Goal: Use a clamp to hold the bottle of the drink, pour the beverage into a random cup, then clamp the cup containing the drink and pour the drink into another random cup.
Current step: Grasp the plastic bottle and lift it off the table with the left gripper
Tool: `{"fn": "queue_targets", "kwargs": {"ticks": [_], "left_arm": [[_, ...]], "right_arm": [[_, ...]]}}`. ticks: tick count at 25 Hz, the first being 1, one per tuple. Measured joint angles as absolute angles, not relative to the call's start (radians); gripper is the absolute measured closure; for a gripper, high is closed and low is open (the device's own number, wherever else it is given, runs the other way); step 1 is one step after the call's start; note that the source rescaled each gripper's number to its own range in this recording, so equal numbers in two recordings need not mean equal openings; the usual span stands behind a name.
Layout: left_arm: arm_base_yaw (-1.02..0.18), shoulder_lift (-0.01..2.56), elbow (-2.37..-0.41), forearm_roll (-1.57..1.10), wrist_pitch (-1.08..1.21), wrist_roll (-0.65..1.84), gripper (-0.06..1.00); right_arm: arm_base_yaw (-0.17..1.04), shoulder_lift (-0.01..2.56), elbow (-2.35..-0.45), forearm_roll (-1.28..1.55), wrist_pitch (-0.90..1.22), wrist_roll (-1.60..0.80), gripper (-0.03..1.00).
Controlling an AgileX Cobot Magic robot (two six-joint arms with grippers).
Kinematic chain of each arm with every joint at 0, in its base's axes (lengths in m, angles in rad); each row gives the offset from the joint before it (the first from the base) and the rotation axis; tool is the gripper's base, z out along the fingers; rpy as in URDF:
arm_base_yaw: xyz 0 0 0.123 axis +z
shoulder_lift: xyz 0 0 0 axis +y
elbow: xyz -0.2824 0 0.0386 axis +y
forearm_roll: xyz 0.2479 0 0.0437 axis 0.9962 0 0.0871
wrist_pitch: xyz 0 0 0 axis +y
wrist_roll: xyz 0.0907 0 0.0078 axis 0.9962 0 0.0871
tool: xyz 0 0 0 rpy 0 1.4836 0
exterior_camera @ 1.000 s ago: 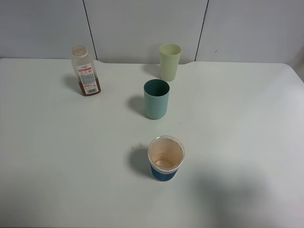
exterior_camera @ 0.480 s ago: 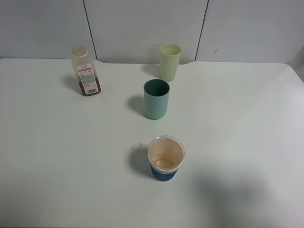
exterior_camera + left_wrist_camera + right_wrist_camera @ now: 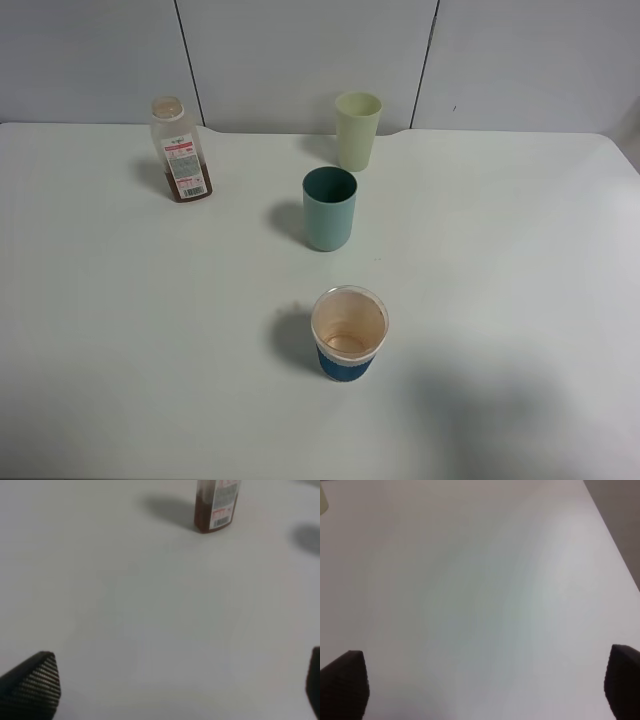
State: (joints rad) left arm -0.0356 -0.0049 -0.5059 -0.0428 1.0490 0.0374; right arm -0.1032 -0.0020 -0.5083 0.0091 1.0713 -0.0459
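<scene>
The left tool [image 3: 172, 687] and right tool [image 3: 480, 685] gaped apart above the white bench [image 3: 500, 250]. Nearest, a blue-based paper cup [image 3: 349, 335] was stained brown inside. Beyond it stood a teal plastic tumbler [image 3: 329, 210] and a pale yellow-green tumbler [image 3: 357, 132]. Far left, the clear labelled bottle [image 3: 178, 150] stood neck-up, brown liquid [image 3: 190, 188] low.

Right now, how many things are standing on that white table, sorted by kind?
Plastic tumblers: 2, the pale yellow-green tumbler and the teal tumbler
Paper cups: 1, the blue-based paper cup
Bottles: 1, the drink bottle
Total: 4
</scene>
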Motion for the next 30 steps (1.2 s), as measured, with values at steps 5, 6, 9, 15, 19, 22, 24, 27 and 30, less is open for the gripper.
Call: {"fn": "queue_targets", "kwargs": {"ticks": [5, 6, 9, 15, 19, 22, 24, 27, 30], "left_arm": [[-0.036, -0.005, -0.506, -0.043, 1.049, 0.037, -0.06], [-0.036, -0.005, -0.506, -0.043, 1.049, 0.037, -0.06], [-0.036, -0.005, -0.506, -0.043, 1.049, 0.037, -0.06], [-0.036, -0.005, -0.506, -0.043, 1.049, 0.037, -0.06], [-0.036, -0.005, -0.506, -0.043, 1.049, 0.037, -0.06], [-0.036, -0.005, -0.506, -0.043, 1.049, 0.037, -0.06], [-0.036, -0.005, -0.506, -0.043, 1.049, 0.037, -0.06], [-0.036, -0.005, -0.506, -0.043, 1.049, 0.037, -0.06], [-0.036, -0.005, -0.506, -0.043, 1.049, 0.037, -0.06]], "right_arm": [[-0.103, -0.002, -0.508, 0.009, 1.071, -0.046, -0.03], [-0.103, -0.002, -0.508, 0.009, 1.071, -0.046, -0.03], [-0.103, -0.002, -0.508, 0.009, 1.071, -0.046, -0.03], [-0.103, -0.002, -0.508, 0.009, 1.071, -0.046, -0.03], [-0.103, -0.002, -0.508, 0.009, 1.071, -0.046, -0.03], [-0.103, -0.002, -0.508, 0.009, 1.071, -0.046, -0.03], [-0.103, -0.002, -0.508, 0.009, 1.071, -0.046, -0.03], [-0.103, -0.002, -0.508, 0.009, 1.071, -0.046, -0.03], [-0.103, -0.002, -0.508, 0.009, 1.071, -0.046, -0.03]]}}
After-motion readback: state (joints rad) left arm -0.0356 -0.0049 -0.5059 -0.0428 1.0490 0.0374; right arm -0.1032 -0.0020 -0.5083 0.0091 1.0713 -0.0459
